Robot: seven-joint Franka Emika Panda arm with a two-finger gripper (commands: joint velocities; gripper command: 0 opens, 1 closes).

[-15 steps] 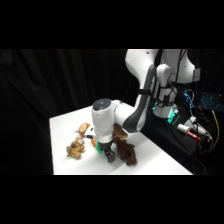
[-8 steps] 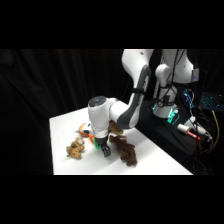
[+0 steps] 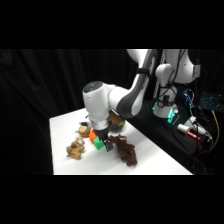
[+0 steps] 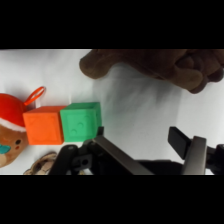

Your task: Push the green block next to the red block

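the gripper [image 4: 145, 150] is seen with its fingers spread apart and nothing held between them. the fingertips are raised clear of the green block [image 4: 81, 121]. the green block is set flush against the red block [image 4: 43, 126], side by side on the white table [image 4: 140, 105]. the push is judged essentially complete.

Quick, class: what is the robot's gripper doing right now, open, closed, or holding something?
Gripper: open, holding nothing; the fingers are up clear of the green block.
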